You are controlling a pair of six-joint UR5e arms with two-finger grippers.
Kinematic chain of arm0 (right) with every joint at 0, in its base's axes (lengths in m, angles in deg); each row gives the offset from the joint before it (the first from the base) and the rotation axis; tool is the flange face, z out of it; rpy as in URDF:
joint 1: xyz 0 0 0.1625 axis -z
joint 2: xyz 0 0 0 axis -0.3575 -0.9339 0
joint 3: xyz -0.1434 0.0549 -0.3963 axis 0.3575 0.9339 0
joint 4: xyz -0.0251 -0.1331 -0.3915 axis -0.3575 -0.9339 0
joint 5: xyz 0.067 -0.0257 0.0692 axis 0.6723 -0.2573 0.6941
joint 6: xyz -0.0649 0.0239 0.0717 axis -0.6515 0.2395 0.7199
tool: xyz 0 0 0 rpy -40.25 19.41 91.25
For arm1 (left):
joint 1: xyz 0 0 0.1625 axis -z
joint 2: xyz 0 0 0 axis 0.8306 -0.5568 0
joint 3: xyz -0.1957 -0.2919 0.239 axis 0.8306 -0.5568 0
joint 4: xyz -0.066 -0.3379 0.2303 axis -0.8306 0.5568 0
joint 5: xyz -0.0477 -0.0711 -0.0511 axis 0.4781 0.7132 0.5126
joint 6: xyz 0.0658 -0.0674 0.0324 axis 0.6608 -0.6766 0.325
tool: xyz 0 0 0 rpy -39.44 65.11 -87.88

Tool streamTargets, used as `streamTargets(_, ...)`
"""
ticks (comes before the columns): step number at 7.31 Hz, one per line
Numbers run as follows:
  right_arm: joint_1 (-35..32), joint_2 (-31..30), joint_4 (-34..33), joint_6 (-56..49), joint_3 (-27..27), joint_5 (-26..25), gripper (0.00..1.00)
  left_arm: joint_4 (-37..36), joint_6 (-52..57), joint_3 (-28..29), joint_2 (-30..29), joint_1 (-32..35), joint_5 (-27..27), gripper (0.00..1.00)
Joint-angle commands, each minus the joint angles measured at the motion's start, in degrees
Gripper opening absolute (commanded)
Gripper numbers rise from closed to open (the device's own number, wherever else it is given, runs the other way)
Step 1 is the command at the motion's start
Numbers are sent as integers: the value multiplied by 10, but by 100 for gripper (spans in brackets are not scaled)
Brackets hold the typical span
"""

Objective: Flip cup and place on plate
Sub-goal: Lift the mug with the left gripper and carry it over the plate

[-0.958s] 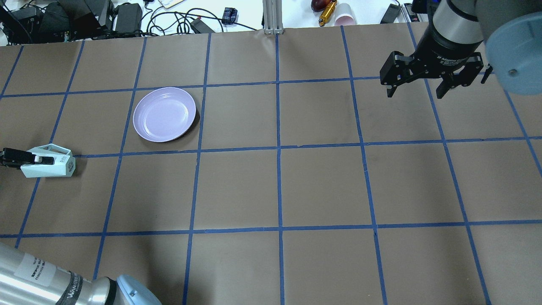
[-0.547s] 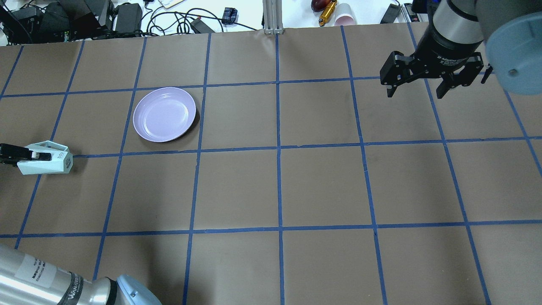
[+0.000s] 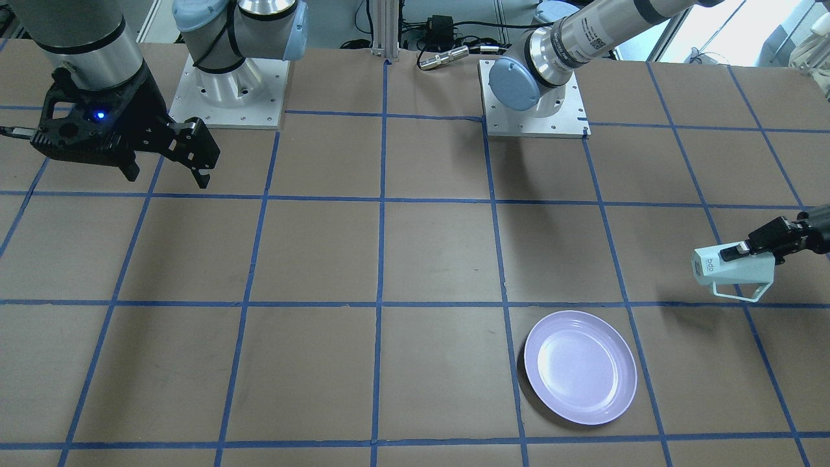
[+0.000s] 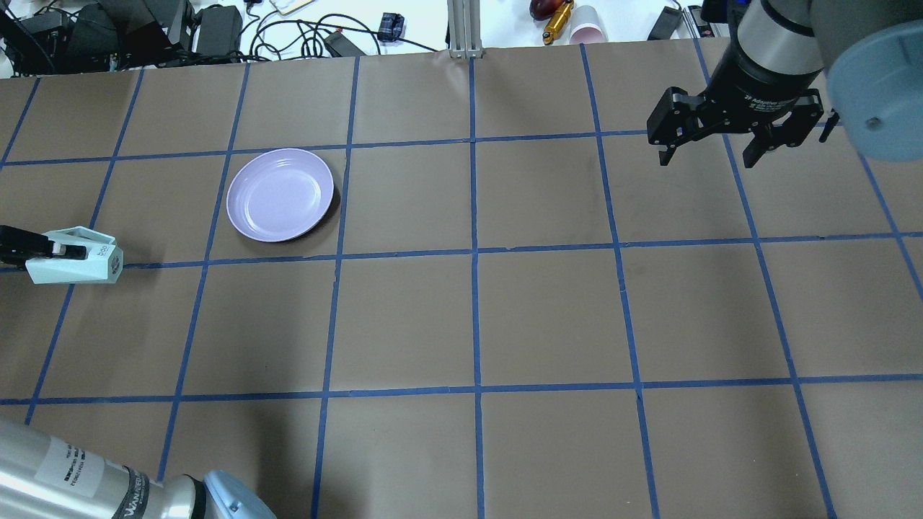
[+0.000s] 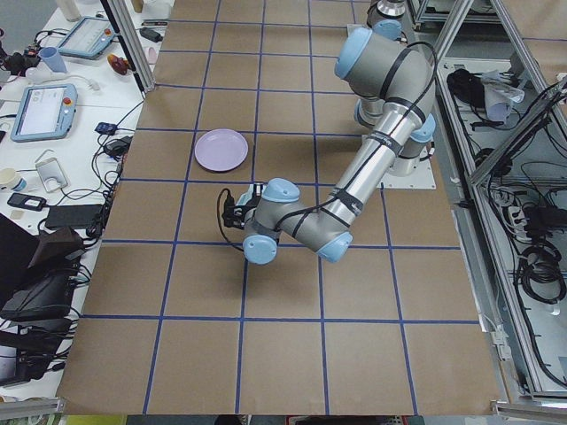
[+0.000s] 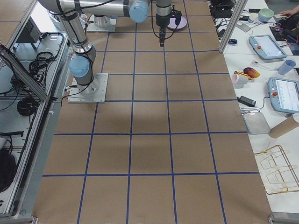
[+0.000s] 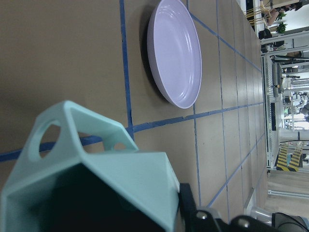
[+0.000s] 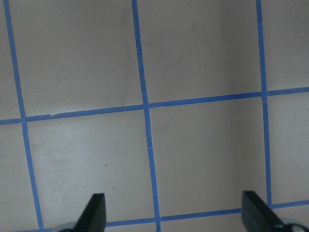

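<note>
Your left claw (image 4: 45, 250) is clamping the cup (image 4: 72, 265) at its mouth end and holding it on its side. Judging by the shadow under it in the front view, it is hanging clear of the surface (image 4: 476, 317). The cup's long axis is running level along the table's length. The lettered base is pointing toward the table's middle, the mouth is facing back at the claw, and the handle is sticking out on the side away from the robot.

The plate (image 4: 280, 194) is lying bare beyond the cup, away from the robot and toward its right, with a blue tape line (image 4: 216, 256) between them. The cup will probably need its base turning downward as you are carrying it across.

Your right claw (image 4: 707, 158) is hanging open and empty, well apart at the other end, so the left arm is by far the nearer one.
</note>
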Motion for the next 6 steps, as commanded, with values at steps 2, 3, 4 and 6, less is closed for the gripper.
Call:
streamTargets(2, 0, -1, 0, 0, 0, 1, 100, -13, -37, -3, 49, 47, -10, 0)
streamTargets(3, 0, 0, 0, 0, 0, 0, 100, -24, -62, -3, 62, 60, -22, 0)
streamTargets(4, 0, -1, 0, 0, 0, 1, 100, -31, -86, -3, 75, 75, -22, 0)
streamTargets(6, 0, 0, 0, 0, 0, 0, 100, -44, -157, -3, 96, 101, -23, 0)
